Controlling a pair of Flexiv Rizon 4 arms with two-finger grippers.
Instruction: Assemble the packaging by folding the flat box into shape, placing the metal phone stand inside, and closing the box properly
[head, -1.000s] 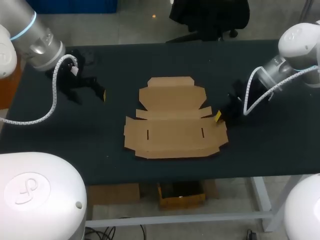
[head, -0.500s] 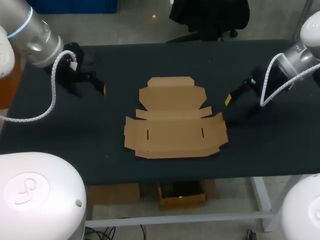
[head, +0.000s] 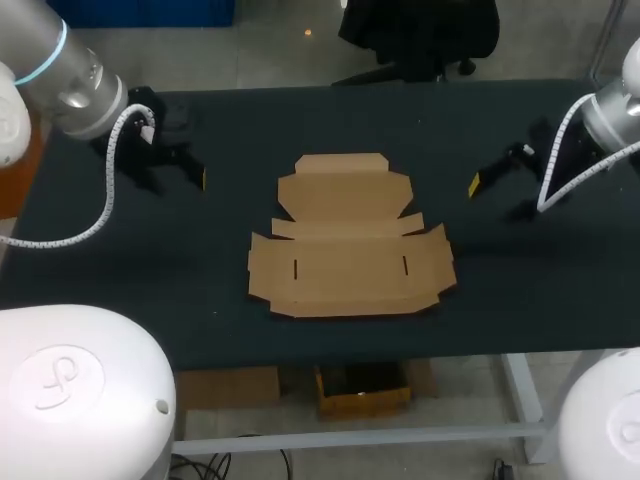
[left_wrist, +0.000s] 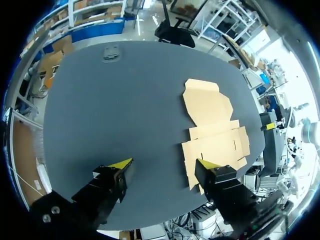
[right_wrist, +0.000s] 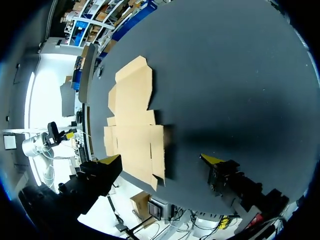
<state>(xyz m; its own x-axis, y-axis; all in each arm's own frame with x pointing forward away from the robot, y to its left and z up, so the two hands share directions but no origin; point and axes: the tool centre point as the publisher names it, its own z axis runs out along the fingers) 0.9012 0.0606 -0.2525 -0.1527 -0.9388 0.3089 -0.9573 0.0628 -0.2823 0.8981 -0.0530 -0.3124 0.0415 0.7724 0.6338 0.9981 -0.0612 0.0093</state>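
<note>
The flat cardboard box (head: 345, 238) lies unfolded in the middle of the dark table, flaps spread out. In the left wrist view it (left_wrist: 212, 130) sits ahead and to one side of my left gripper (left_wrist: 165, 166), which is open and empty. That gripper (head: 188, 172) hovers over the table's left part, well apart from the box. My right gripper (head: 492, 192) hangs off the box's right side, clear of it. It (right_wrist: 161, 160) is open with nothing between its fingers, and the box (right_wrist: 132, 125) lies ahead of it. A small grey object (left_wrist: 111, 52), possibly the phone stand, rests near the far edge.
The dark table top (head: 340, 120) stretches wide around the box. Its front edge (head: 350, 345) runs close below the cardboard. Bare surface lies between each gripper and the box.
My right gripper has let go at the box's right flap, opened, and pulled back up and to the right. My left gripper has barely moved.
</note>
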